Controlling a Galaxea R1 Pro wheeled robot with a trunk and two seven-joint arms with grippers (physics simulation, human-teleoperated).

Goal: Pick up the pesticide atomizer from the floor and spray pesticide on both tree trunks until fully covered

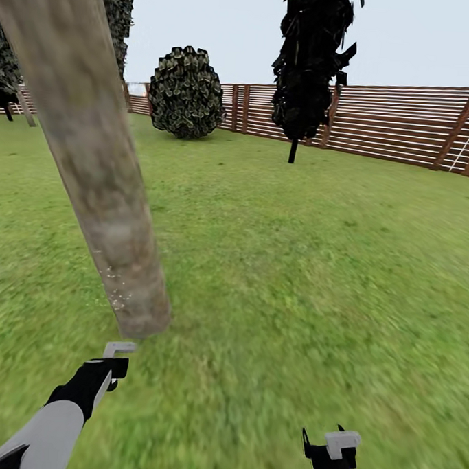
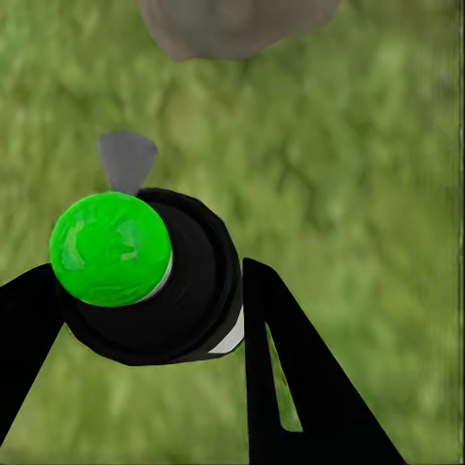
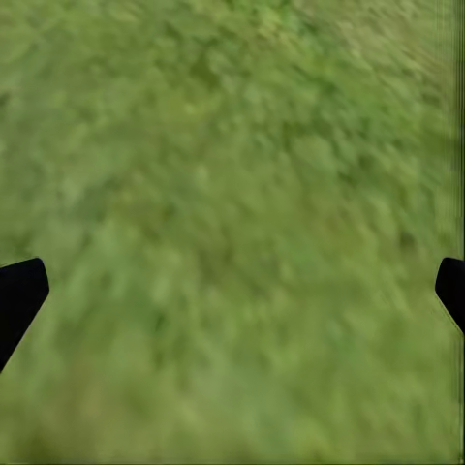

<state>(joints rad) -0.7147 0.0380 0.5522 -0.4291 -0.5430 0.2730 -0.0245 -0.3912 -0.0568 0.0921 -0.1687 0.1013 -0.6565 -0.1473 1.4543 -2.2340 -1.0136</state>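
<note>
The pesticide atomizer is already off the floor: the left gripper is closed around its black top, a finger on each side, and a bright green button and a small grey nozzle show from the left wrist view. In the head view the left gripper is raised just in front of the foot of a thick mottled tree trunk, nozzle toward it. A few pale specks show low on the bark, perhaps spray; most of the trunk looks bare, so I judge covering has barely begun. The second tree of the pair I cannot make out with certainty. The right gripper hangs spread wide and empty over the grass lawn
</note>
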